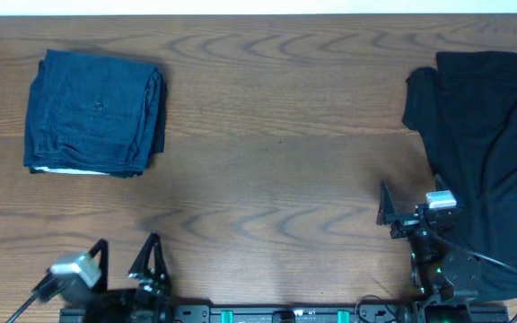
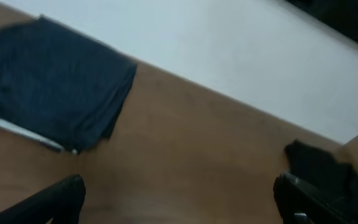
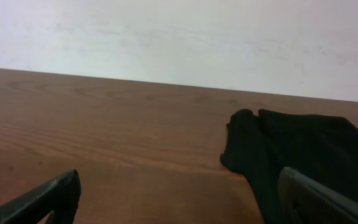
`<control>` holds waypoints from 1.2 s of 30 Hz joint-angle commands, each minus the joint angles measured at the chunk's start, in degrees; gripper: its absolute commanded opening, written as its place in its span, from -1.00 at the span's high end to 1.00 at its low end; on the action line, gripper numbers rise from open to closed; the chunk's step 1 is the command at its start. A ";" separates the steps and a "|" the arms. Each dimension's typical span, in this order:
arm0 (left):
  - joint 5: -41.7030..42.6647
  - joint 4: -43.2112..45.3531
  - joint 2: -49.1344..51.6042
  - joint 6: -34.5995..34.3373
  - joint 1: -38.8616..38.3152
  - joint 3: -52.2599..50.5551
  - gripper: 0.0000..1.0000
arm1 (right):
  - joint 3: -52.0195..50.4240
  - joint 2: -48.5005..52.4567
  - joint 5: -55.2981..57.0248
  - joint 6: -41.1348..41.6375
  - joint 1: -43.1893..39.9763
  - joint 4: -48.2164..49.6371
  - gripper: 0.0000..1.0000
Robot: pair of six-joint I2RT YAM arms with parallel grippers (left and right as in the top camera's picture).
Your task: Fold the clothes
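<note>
Folding looks finished on the squared denim-blue fabric bundle [image 1: 94, 112], so my left pincer [image 1: 128, 244] and right pincer [image 1: 411, 208] gape empty, the sprawled black cloth garment [image 1: 487, 152] likely next.

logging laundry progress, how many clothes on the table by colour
denim-blue garment, folded: 1
black garment, spread and unfolded: 1 (looks like one piece; cannot tell if more lie in it)
total: 2

Black left hand [image 1: 127, 244], black right hand [image 1: 409, 202], silver cameras [image 1: 440, 199]
</note>
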 commanded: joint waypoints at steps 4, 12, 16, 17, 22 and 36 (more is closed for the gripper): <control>-0.13 5.75 -2.84 0.50 -0.20 -10.16 -0.96 | -0.11 -0.37 -0.07 -0.66 -0.66 -0.13 -0.98; -1.42 28.39 -2.84 0.52 -0.20 -24.41 -0.96 | -0.11 -0.37 -0.07 -0.66 -0.66 -0.13 -0.98; -1.86 42.40 -2.84 0.55 -0.20 -31.85 -0.96 | -0.11 -0.37 -0.07 -0.66 -0.66 -0.13 -0.98; -1.88 45.35 -2.84 0.55 -0.20 -33.46 -0.96 | -0.11 -0.37 -0.07 -0.66 -0.66 -0.13 -0.98; -4.20 58.03 -2.86 0.55 -0.20 -41.13 -0.96 | -0.11 -0.37 -0.07 -0.66 -0.66 -0.13 -0.99; -7.87 59.10 -2.86 0.98 -0.20 -47.95 -0.96 | -0.11 -0.37 -0.07 -0.66 -0.66 -0.13 -0.98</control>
